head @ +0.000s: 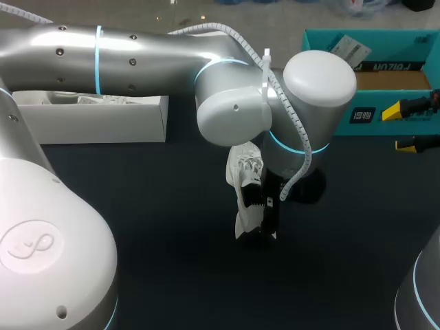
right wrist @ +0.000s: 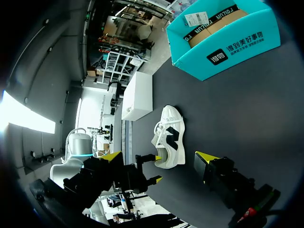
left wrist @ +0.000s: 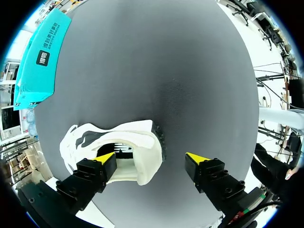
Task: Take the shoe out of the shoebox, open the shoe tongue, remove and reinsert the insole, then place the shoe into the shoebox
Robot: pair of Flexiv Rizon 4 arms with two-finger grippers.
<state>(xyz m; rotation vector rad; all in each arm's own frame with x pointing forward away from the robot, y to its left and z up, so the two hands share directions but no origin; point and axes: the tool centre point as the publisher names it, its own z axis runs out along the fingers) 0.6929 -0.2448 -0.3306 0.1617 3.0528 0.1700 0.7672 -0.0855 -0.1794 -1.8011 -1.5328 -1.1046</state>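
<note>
While the left claw [left wrist: 151, 158] and right claw [right wrist: 159, 156] gape, the shoe [head: 242, 177] points its toe away from me.

I am looking down on a dark tabletop [head: 151, 227] that is carrying three things. A white shoe [head: 246, 189] with black side markings is sitting near the middle; from the right wrist camera I am seeing it resting on its sole, touching neither box. A teal shoebox [head: 323, 41] is standing open toward the far right corner, showing brown cardboard and a white tag inside. A white box [head: 103, 127] is lying at the far left, holding another white shoe. Bare dark surface is separating the shoe from each box.
</note>
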